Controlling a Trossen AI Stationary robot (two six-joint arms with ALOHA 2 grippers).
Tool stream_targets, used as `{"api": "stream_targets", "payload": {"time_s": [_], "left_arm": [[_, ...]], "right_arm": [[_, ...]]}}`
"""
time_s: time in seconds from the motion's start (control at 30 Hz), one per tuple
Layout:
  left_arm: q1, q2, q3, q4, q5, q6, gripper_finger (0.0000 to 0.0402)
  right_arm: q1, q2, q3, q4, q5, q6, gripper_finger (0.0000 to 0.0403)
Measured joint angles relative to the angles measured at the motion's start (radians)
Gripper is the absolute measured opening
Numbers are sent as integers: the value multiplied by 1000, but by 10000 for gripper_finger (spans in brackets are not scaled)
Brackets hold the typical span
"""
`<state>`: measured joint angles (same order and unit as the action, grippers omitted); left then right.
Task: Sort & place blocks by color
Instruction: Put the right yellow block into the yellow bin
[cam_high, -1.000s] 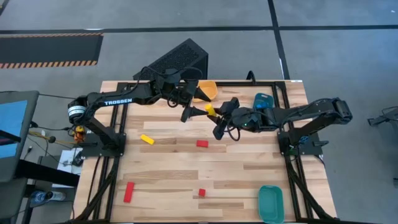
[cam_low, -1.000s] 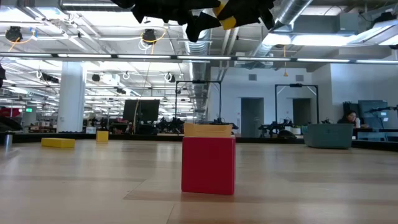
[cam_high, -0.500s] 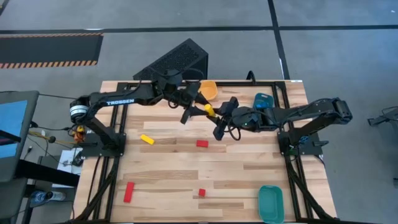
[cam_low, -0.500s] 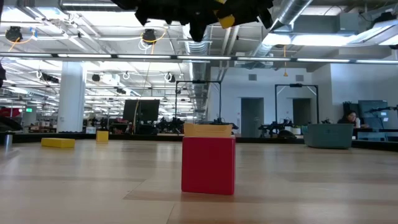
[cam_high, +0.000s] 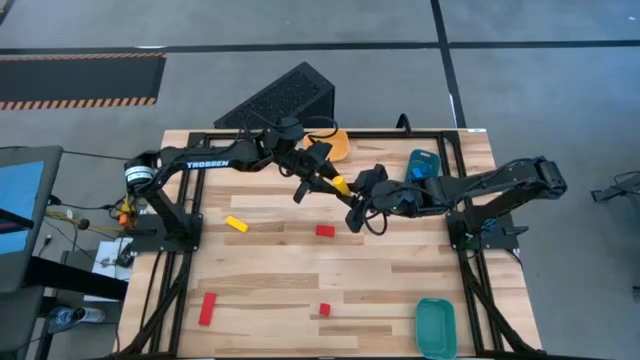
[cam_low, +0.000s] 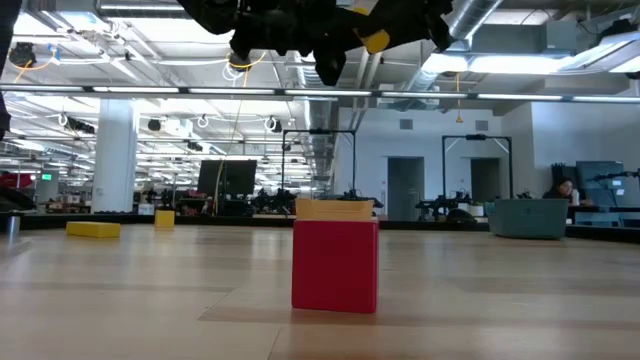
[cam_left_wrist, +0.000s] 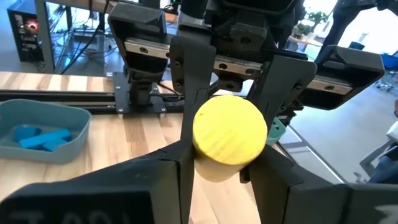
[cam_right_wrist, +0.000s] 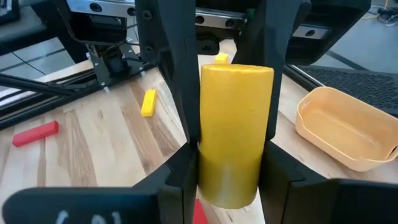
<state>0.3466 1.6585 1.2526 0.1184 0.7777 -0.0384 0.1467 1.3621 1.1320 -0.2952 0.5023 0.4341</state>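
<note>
Held in mid-air above the table's (cam_high: 400, 290) far middle: a yellow cylinder (cam_high: 339, 183), clamped along its sides by the right gripper (cam_right_wrist: 229, 124) and met end-on by the left gripper (cam_left_wrist: 227, 134), apparently a handover toward the orange tray (cam_high: 336, 143). Against a second ago: left arm reached farther in, its jaws narrowed from wide open to closed about the cylinder; right grip unchanged.
</note>
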Motion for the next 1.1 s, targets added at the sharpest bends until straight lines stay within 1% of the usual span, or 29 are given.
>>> {"api": "stream_targets", "payload": {"time_s": [0.1,0.2,0.37,0.57,0.67,0.77,0.83,0.93,1.1], "left_arm": [[-4,0,4,14,2,-9,102],[-9,0,5,14,-1,-7,89],[-9,0,6,16,-8,-28,87],[-10,-1,8,0,-35,-42,87],[-10,-6,8,-8,-76,-47,87],[-7,-24,8,-38,-141,-42,87],[4,-31,10,-54,-163,-44,87],[39,-31,10,-56,-186,-69,87],[109,-23,14,-101,-268,-70,87]], "right_arm": [[7,-2,2,2,9,4,129],[7,-2,2,-1,10,3,129],[-4,-2,2,-4,0,3,129],[-14,-2,1,-11,-6,-16,129],[-32,-1,0,-15,-12,-36,130],[-56,0,0,-14,-19,-59,140],[-81,1,0,-13,-23,-64,151],[-130,3,-1,-13,-37,-78,170],[-225,4,-5,-25,-34,-110,203]]}}
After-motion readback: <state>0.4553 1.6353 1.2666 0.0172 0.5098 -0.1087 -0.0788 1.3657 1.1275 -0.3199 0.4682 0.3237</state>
